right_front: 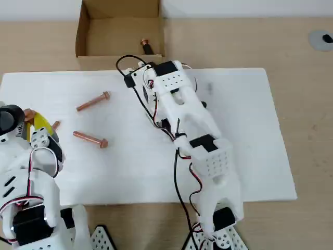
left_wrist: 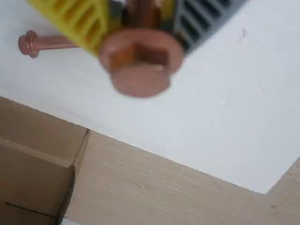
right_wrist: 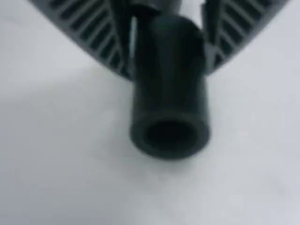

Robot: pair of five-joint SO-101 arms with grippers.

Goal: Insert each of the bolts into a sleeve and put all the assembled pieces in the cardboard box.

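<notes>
My left gripper (left_wrist: 140, 11) is clamped on a copper bolt (left_wrist: 140, 61): yellow finger on one side, dark finger on the other, flanged head pointing at the wrist camera. In the high view that left gripper (right_front: 37, 125) sits at the left edge of the white sheet (right_front: 244, 156), with the bolt head (right_front: 29, 114) just beside the yellow finger. My right gripper (right_wrist: 166, 18) is closed around a black sleeve (right_wrist: 168, 93), dark fingers on both sides and the open bore facing the camera, held above the sheet. From above, the right arm (right_front: 179, 99) stretches across the middle of the sheet, its front end near the cardboard box (right_front: 82, 36). The box stands on the wooden table (right_front: 307, 114) at the sheet's far edge. One assembled piece (right_front: 145, 46), copper head in a dark sleeve, lies inside near the box's front wall. Two more bolts lie loose on the sheet between the arms, apart from each other: upper loose bolt (right_front: 93, 101) and lower loose bolt (right_front: 90, 139). Neither touches a gripper.
</notes>
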